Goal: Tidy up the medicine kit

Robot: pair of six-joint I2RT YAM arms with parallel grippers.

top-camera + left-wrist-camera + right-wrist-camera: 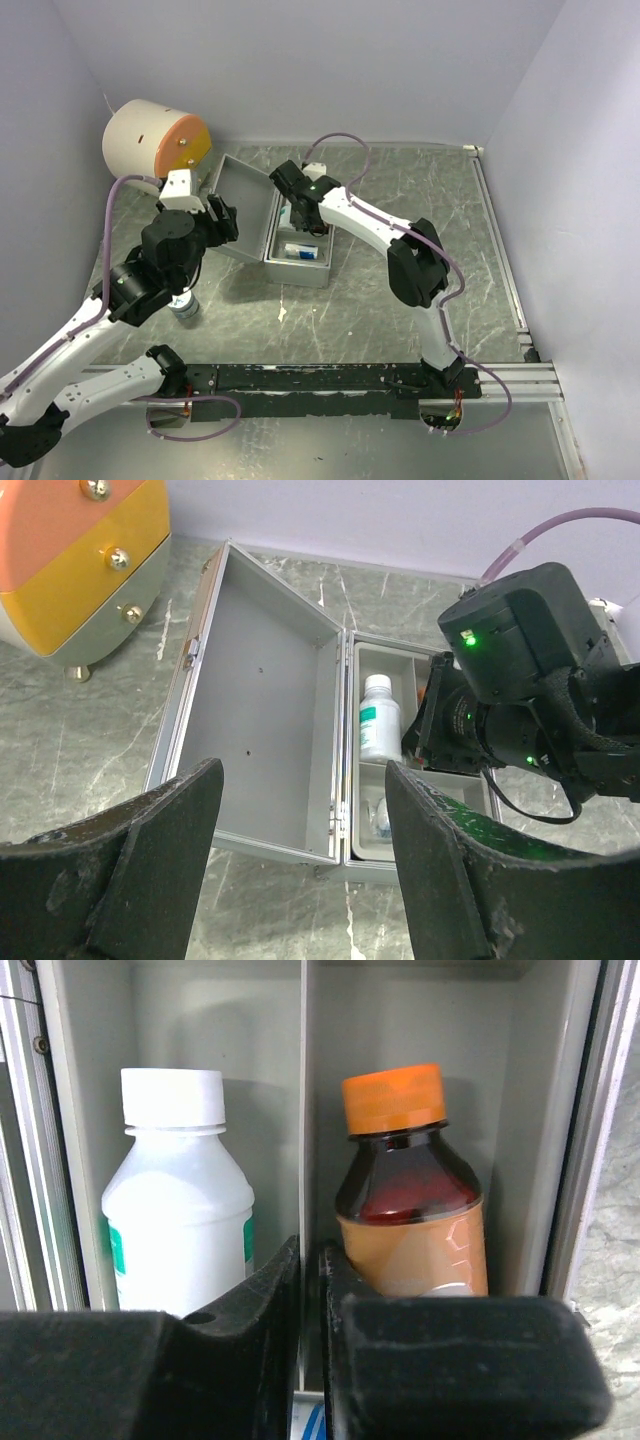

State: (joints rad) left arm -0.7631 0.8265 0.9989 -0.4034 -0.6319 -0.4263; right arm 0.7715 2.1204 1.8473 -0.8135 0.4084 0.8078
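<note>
The grey metal case of the medicine kit stands open on the marbled bench, left of the middle; its lid is swung out to the left, bare inside. In the far compartments two bottles lie side by side, with a divider wall between them. The white bottle has a white cap and a green band on its label; the print is too small to read. The brown bottle has an orange cap and an orange label, with no legible writing in view. A blue-and-white packet lies in the near compartment; its lettering cannot be made out.

The right end effector hangs over the bottles, its fingers pressed almost together; only a thin slit is left, in line with the divider. Whether it touches the wall cannot be told.

The left end effector is spread wide and holds nothing; it sits just beside the lid, pointing at the case.

The white drum with an orange face stands at the far left; from the left wrist it shows orange, yellow and grey-green drawer fronts with brass knobs.
</note>
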